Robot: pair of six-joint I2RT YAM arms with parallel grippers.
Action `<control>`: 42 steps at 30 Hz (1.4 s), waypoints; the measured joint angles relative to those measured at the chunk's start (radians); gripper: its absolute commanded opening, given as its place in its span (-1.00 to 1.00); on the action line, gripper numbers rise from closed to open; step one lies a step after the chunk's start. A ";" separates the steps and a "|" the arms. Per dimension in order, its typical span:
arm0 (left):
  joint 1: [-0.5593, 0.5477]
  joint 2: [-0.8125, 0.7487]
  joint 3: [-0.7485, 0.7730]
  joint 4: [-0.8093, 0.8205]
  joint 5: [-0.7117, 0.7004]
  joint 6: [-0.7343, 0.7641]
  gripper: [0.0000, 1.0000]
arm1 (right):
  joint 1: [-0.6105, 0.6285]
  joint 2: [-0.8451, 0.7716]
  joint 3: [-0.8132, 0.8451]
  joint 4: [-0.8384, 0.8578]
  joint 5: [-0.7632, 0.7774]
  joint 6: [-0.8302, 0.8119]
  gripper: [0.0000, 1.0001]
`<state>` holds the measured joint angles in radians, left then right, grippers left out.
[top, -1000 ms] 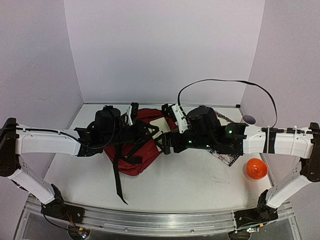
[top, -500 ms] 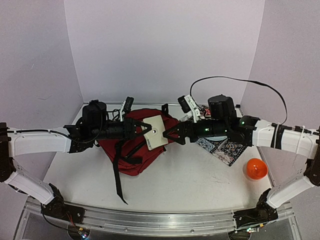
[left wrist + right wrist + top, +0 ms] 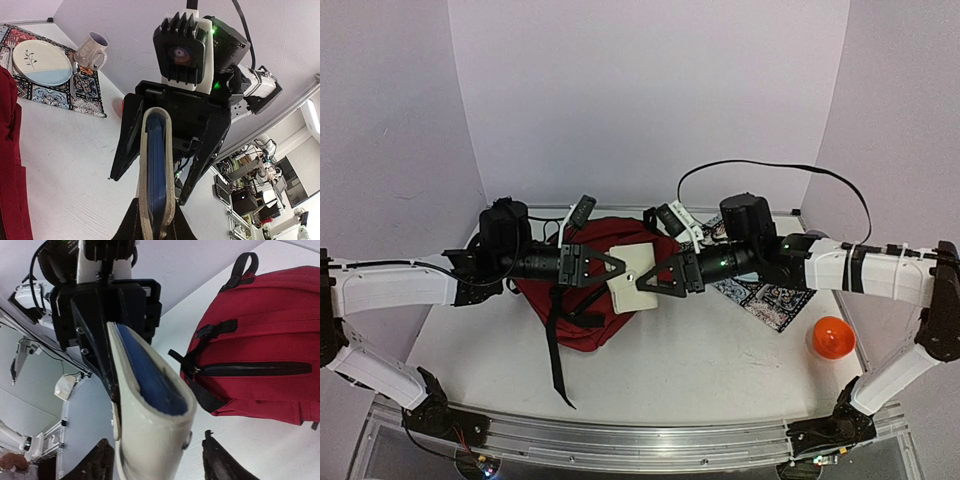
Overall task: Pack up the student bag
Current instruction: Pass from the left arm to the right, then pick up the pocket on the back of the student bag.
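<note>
The left tool pinches a cream case above the red backpack near the tabletop's far edge; the right tool gapes wide around it.

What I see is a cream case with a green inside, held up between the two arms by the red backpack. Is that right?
Not quite. The inside of the cream case is blue, not green, as the left wrist view shows. The rest holds: it is up between the left gripper and the right gripper, by the red backpack.
</note>
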<state>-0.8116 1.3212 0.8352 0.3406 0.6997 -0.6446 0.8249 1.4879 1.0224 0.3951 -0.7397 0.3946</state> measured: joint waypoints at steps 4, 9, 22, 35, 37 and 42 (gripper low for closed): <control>0.000 0.000 0.000 0.000 0.027 0.018 -0.90 | 0.000 0.003 0.005 0.033 -0.061 0.016 -0.30; 0.000 0.000 0.000 -0.001 0.049 0.039 -0.64 | -0.004 0.018 0.007 0.064 -0.103 0.035 -0.87; 0.002 -0.063 0.134 -0.418 -0.335 0.253 0.39 | -0.019 0.034 -0.001 0.101 -0.031 0.146 -1.00; -0.115 -0.039 0.154 -0.782 -0.928 0.327 0.70 | -0.060 0.034 -0.086 0.107 0.112 0.246 -1.00; -0.135 -0.015 0.160 -0.811 -0.984 0.331 0.72 | -0.060 0.034 -0.087 0.108 0.125 0.253 -1.00; -0.179 0.064 0.176 -0.865 -1.126 0.331 0.75 | -0.061 0.034 -0.096 0.109 0.141 0.262 -1.00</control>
<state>-0.9905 1.3854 1.0117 -0.5241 -0.4262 -0.3138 0.7643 1.5215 0.9260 0.5039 -0.5983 0.6562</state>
